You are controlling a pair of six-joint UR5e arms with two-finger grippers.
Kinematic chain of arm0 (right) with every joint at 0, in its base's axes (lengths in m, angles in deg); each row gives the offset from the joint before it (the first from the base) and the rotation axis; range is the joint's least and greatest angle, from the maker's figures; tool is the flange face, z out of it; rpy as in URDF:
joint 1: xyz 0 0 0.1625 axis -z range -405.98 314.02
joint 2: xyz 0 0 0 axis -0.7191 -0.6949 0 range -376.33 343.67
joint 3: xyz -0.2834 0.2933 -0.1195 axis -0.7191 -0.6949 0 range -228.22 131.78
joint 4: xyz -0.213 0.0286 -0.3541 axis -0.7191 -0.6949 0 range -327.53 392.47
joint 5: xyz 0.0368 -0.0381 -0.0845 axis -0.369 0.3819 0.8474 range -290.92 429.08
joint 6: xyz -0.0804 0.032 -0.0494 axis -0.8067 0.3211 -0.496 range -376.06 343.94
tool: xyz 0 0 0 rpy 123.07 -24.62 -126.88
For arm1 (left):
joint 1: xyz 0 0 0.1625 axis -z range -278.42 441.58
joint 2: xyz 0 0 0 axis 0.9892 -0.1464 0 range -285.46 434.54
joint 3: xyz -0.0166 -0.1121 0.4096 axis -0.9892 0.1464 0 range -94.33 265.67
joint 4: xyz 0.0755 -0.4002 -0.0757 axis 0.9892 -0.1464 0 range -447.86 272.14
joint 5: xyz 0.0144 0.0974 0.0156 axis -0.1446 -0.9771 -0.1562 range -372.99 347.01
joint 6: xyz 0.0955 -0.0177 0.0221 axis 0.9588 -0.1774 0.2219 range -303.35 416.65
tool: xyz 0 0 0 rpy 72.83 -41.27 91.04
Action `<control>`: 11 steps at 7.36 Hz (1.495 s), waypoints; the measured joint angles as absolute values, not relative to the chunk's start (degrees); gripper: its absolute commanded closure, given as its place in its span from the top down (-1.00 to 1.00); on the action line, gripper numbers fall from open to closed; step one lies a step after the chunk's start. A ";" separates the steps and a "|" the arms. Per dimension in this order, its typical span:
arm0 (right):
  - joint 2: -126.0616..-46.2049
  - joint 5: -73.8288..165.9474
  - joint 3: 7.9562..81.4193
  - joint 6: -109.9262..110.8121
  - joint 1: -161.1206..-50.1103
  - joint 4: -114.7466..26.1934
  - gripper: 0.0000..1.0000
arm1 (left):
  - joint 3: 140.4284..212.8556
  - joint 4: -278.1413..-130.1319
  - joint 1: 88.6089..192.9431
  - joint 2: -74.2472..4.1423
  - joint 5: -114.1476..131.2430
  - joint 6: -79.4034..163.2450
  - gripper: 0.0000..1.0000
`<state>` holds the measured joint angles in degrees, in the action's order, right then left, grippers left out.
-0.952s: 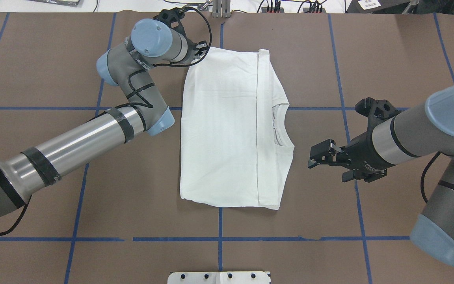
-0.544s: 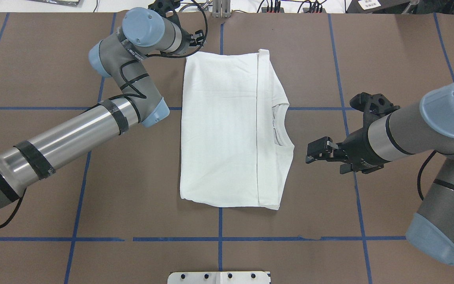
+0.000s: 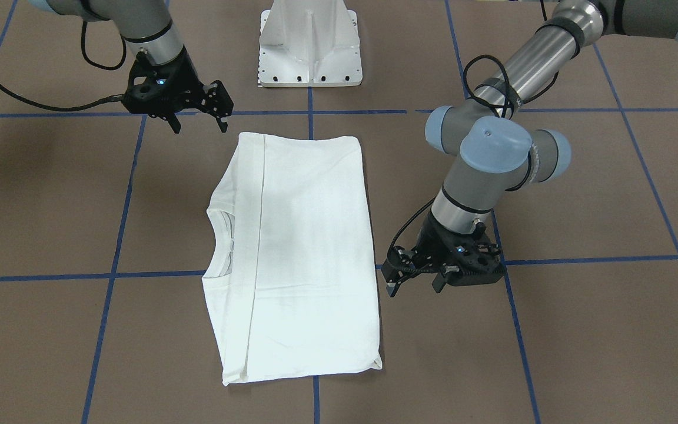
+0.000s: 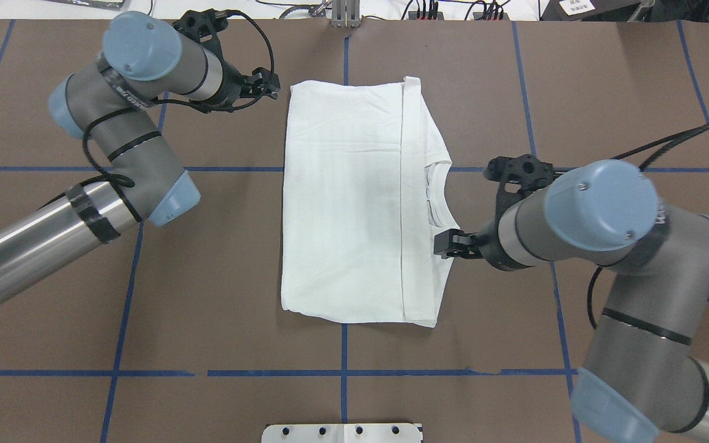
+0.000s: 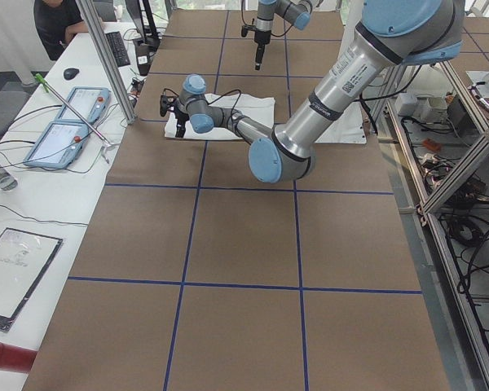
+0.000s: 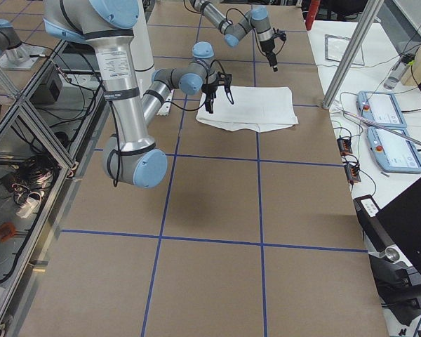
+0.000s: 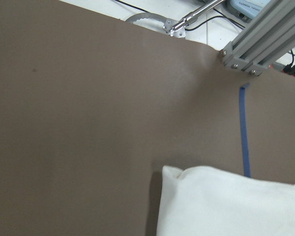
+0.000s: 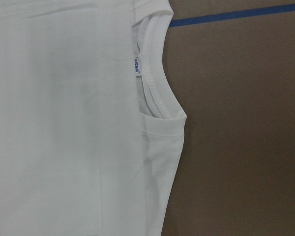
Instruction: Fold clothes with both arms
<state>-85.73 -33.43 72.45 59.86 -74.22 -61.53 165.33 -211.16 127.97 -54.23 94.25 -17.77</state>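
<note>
White folded fabric shirt [image 3: 303,247] flat on brown counter [image 3: 580,353] | left black two-finger hand [image 3: 414,287], fingers spread, empty, beside shirt's plain edge | right black hand [image 3: 199,126] likewise, off collar-side corner.

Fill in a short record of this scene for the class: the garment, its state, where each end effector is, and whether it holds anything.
garment: white shirt, lying flat on the table
state: folded into a rough rectangle, collar showing on the robot's right side
label: small, inside the collar
left end effector: open, beside the shirt's far left corner, holding nothing
right end effector: open, by the collar-side edge, holding nothing
</note>
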 measured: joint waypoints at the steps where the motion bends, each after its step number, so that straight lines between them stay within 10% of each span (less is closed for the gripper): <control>1: -81.11 -29.97 69.17 59.59 -71.85 -65.43 1.00 | 172.94 -206.88 127.67 -50.97 95.37 -17.75 1.00; 11: -74.91 -24.34 55.76 49.91 -63.61 -68.31 1.00 | 182.37 -200.97 124.42 -47.80 97.23 -18.69 1.00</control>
